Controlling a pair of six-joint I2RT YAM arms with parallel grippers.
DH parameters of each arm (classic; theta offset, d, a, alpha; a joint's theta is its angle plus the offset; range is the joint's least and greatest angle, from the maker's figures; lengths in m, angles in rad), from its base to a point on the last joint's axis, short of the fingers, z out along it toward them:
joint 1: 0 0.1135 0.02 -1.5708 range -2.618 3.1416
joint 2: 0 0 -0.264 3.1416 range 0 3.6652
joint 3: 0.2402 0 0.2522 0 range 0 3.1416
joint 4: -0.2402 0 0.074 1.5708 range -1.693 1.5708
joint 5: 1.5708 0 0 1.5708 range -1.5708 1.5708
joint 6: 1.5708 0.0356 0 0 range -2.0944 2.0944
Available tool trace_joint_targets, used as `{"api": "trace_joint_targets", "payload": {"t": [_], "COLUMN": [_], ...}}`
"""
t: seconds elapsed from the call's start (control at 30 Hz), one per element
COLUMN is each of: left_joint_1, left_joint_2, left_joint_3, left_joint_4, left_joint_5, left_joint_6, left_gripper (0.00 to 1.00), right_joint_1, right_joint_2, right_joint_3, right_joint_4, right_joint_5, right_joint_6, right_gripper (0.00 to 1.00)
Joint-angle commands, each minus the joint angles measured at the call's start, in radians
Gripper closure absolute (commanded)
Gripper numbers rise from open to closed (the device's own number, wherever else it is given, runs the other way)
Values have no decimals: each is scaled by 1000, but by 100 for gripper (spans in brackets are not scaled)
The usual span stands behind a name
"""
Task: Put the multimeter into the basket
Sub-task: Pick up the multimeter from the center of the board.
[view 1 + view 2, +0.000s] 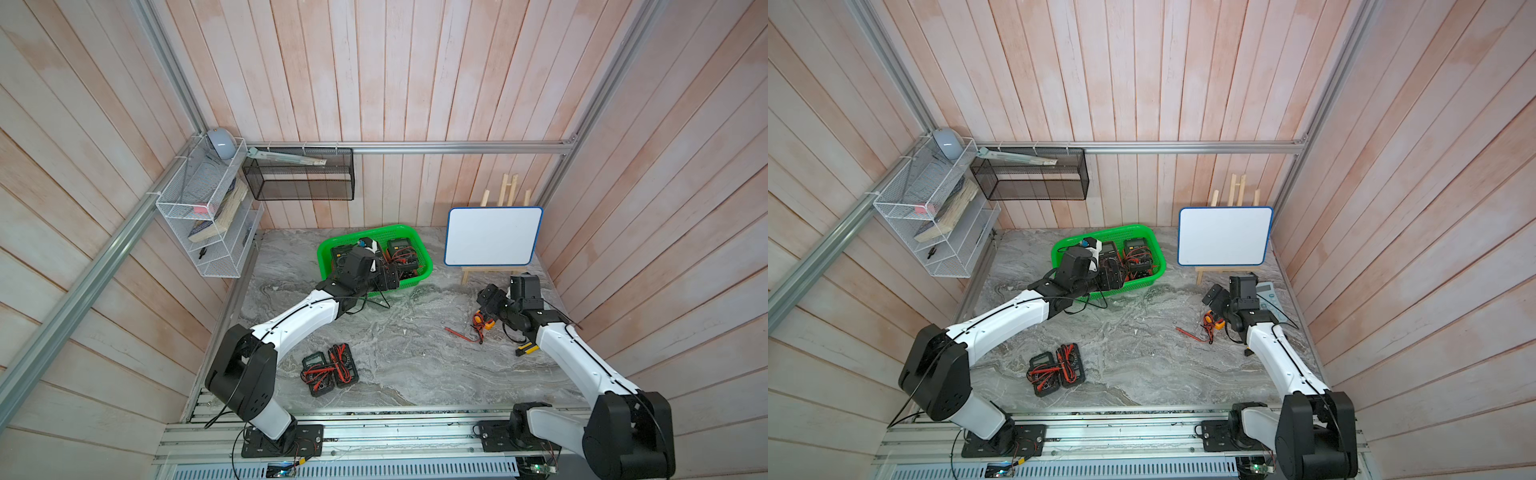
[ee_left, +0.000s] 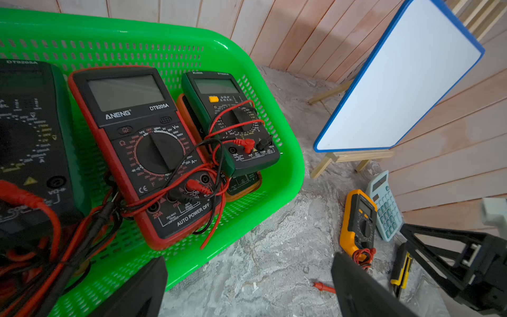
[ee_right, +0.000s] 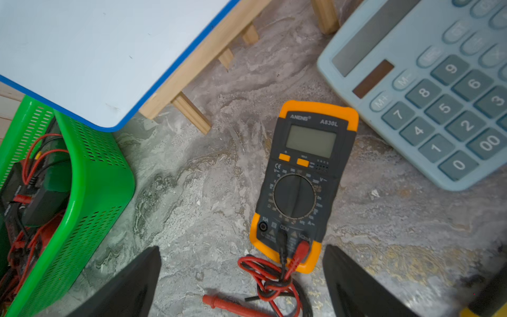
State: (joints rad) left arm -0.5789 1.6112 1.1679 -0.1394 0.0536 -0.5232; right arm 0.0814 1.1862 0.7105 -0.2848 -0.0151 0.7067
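Operator: Location of the orange-and-grey plastic handheld multimeter (image 3: pixel 301 186)?

Technician: Face up on the grey marbled tabletop (image 3: pixel 192 192), outside the bright green perforated plastic basket (image 3: pixel 101 175) and apart from it.

Operator: End effector state?

Technician: Right end effector (image 3: pixel 241 248) is wide and empty, aimed at the meter. Left end effector (image 2: pixel 248 258) is wide and empty, at the basket's rim.

Operator: Handling?

Technician: Likely light, rigid, rubber-edged. Pinch across the long sides. The loose red-and-black leads (image 3: pixel 263 271) may snag.
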Motion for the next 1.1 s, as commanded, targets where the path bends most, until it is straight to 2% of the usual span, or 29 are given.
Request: {"api": "trace_joint_targets", "payload": {"t": [0.0, 0.43, 1.07], "left_joint_1": [-7, -10, -9], "left_joint_2": [20, 39, 31], "left_joint_3": [22, 11, -31], "left_joint_4": [-9, -4, 12], "left_joint_5": [-12, -5, -22], "left_joint_6": [11, 11, 0], "left_gripper": [0, 0, 0], "right_joint_1": [-7, -51, -59], "right_joint_2": [-10, 90, 332], "right_joint_3": [-27, -43, 99], "right_joint_4": [-13, 29, 15], "right_joint_5": [-16, 13, 60], "right_joint_6": [14, 41, 58], "right_gripper": [2, 2, 2]}}
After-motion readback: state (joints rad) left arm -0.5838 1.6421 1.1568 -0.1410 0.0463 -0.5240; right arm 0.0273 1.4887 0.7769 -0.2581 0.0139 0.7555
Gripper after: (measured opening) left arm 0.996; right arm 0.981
